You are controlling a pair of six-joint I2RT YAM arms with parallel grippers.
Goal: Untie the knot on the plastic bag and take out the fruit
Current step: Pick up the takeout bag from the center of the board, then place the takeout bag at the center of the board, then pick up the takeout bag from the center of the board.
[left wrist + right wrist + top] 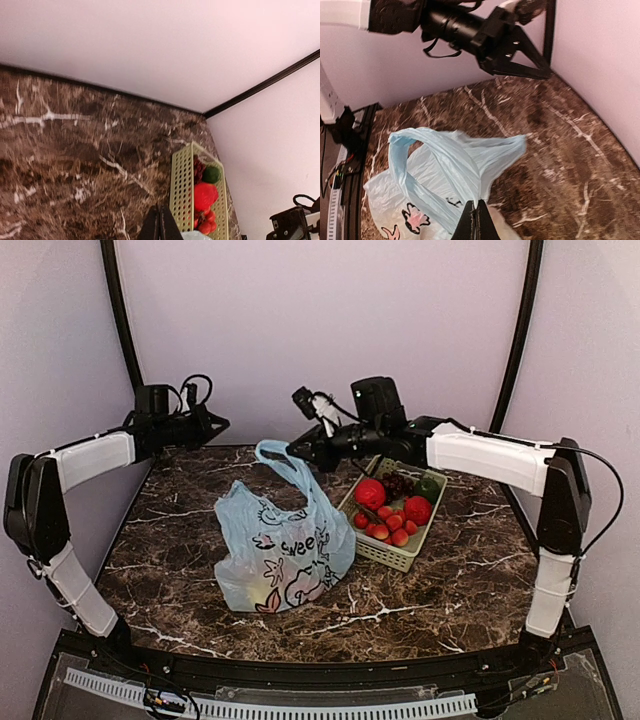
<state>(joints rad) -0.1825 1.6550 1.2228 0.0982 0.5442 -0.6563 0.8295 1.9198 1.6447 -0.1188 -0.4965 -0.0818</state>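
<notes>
The plastic bag (pixel 285 550) sits on the brown marbled desk (pixel 450 580) a little left of the middle, with its printed side facing near and its upper part pulled up towards the far side. The right claw (pixel 293 451) hangs over the far middle of the desk with its fingers pressed together, pinching the thin blue film at the top of the bag. Beside that grip one handle loop (pixel 272 453) stands open and arches to the left. A yellowish fruit (pixel 247 592) shows dimly through the film at the bag's near left bottom; what else lies inside cannot be told. The left claw (pixel 212 425) is raised over the far left corner of the desk, well apart from the bag, with its fingers fully together and nothing between them. Just right of the bag stands a pale green lattice basket (pixel 395 557) with red fruits, a green one, dark grapes and small strawberries in it; the bag's right edge lies just beside its near left corner
</notes>
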